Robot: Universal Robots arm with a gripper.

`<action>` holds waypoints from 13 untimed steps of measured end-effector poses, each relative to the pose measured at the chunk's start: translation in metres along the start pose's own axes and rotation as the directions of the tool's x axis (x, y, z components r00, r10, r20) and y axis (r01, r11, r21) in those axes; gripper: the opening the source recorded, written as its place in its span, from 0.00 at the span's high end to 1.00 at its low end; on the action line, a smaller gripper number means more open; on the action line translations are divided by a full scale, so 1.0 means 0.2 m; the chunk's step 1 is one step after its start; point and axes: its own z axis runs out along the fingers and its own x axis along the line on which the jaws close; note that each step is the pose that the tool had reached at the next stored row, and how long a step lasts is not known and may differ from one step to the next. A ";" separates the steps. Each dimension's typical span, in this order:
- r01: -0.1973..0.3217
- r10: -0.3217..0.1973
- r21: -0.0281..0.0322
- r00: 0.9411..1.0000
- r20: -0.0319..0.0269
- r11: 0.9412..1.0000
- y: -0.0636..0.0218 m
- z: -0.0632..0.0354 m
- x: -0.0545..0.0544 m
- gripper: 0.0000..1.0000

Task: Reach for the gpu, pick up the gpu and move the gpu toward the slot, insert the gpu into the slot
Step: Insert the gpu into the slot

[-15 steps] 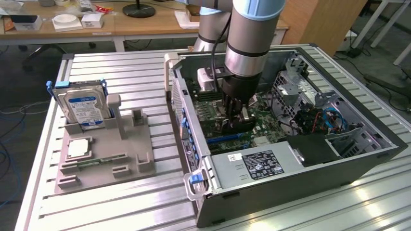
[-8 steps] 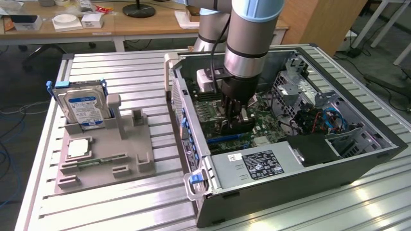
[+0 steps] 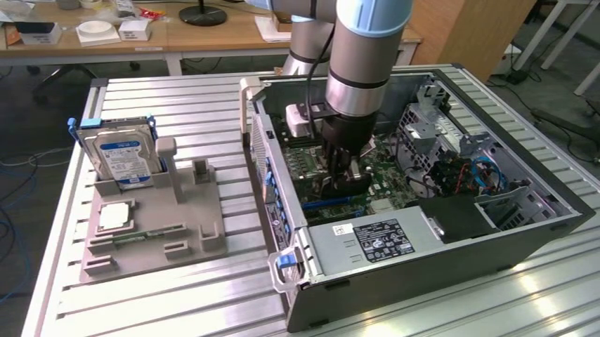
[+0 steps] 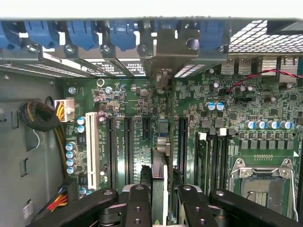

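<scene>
My gripper (image 3: pixel 342 179) is down inside the open computer case (image 3: pixel 525 232), over the green motherboard (image 3: pixel 389 184). It is shut on the gpu (image 4: pixel 161 163), which the wrist view shows edge-on between the two black fingers (image 4: pixel 137 203). The card's silver end bracket (image 4: pixel 168 52) reaches the case's rear wall with its blue clips. The gpu stands upright in line with a slot (image 4: pixel 163 126) between the long black slots (image 4: pixel 128 146). A blue slot (image 3: pixel 328 203) lies just under the gripper in the exterior view. Whether the card's edge is in the slot I cannot tell.
On the exterior view's left, a grey fixture (image 3: pixel 178 232) holds a blue-labelled hard drive (image 3: pixel 122 156), a square silver chip (image 3: pixel 114 216) and a memory stick (image 3: pixel 140 236). In the case are the power supply (image 3: pixel 375 242), the processor socket (image 4: pixel 262 182) and a cable bundle (image 4: pixel 38 116).
</scene>
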 end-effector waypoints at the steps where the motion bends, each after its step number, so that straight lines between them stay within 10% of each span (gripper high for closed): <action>1: 0.000 0.000 0.000 1.000 0.000 1.000 0.000 0.003 0.00 0.74; 13: 0.000 0.000 0.000 1.000 0.000 1.000 0.003 0.019 0.00 0.74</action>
